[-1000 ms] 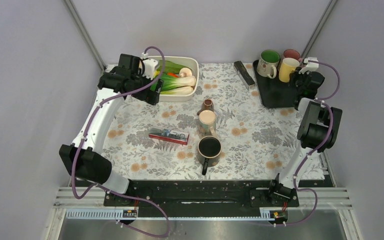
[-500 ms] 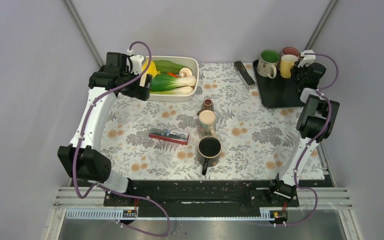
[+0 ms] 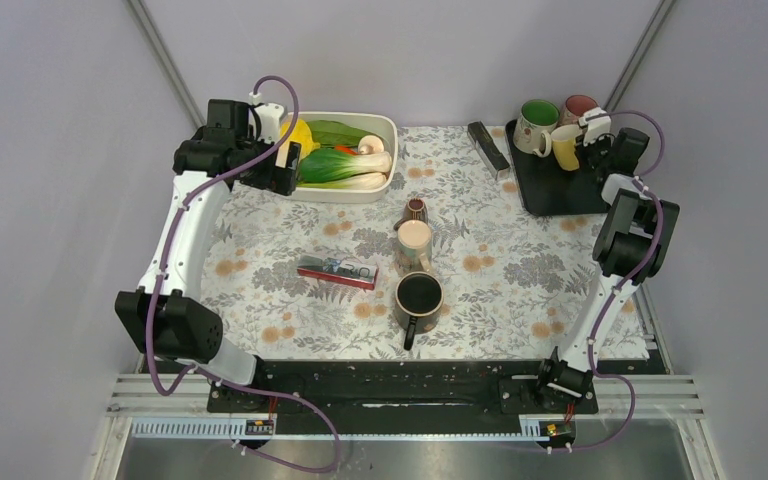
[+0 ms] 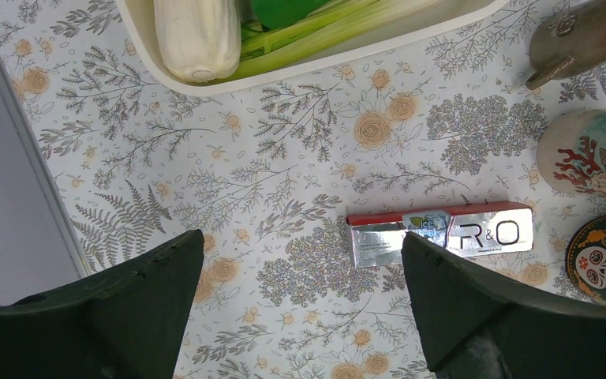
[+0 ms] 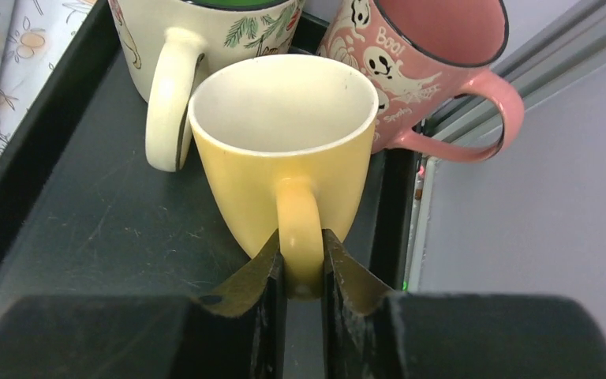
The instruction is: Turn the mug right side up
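The right gripper (image 5: 301,257) is pinching the handle of the yellow mug (image 5: 284,158), steadying it mouth-up over the black tray (image 5: 71,237) beside 2 other mugs (image 5: 434,55); the left gripper (image 4: 300,245) is hovering spread wide, empty.

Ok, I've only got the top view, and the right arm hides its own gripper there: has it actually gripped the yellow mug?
Observer: Yes, the right wrist view shows the right gripper shut on the handle of the yellow mug.
Operator: Which way up is the mug?
Observer: Opening upward, with nothing inside.
Operator: And the other arm?
Observer: The left gripper is open and empty, with a red packet on the mat below it.
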{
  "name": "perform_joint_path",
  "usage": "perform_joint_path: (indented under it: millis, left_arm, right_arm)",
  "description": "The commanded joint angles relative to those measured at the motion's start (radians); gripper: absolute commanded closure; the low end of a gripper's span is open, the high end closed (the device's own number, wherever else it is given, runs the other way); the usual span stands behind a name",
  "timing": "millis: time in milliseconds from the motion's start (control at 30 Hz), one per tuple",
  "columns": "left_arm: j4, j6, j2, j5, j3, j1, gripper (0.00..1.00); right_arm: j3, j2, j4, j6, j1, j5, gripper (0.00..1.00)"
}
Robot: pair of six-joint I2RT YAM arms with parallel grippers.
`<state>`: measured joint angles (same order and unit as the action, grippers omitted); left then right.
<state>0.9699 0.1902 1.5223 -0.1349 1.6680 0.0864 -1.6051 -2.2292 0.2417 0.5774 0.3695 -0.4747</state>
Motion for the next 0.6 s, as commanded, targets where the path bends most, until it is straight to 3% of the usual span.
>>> perform_joint_path:
  millis: [0, 133, 333, 433, 567]
  left_arm:
    - [-0.035, -0.008, 0.005, 0.005, 0.052, -0.008, 0.01]
    - [-0.035, -0.005, 0.003, 0.014, 0.056, -0.008, 0.01]
    - [-0.035, -0.003, -0.001, 0.019, 0.057, -0.008, 0.01]
    - [-0.035, -0.002, -0.003, 0.017, 0.053, -0.008, 0.01]
    - [-0.034, 0.002, -0.007, 0.019, 0.051, -0.008, 0.01]
  right_arm:
    - [-0.006, 0.013, 0.080, 0.179, 0.002, -0.034, 1.00]
    - [-0.025, 0.003, 0.027, 0.231, 0.002, 0.010, 1.00]
    - [-0.018, 0.012, -0.003, 0.240, 0.011, 0.048, 0.90]
    - [-0.018, 0.017, -0.007, 0.229, 0.023, 0.059, 0.79]
    - [-0.015, 0.024, -0.034, 0.235, 0.039, 0.060, 0.74]
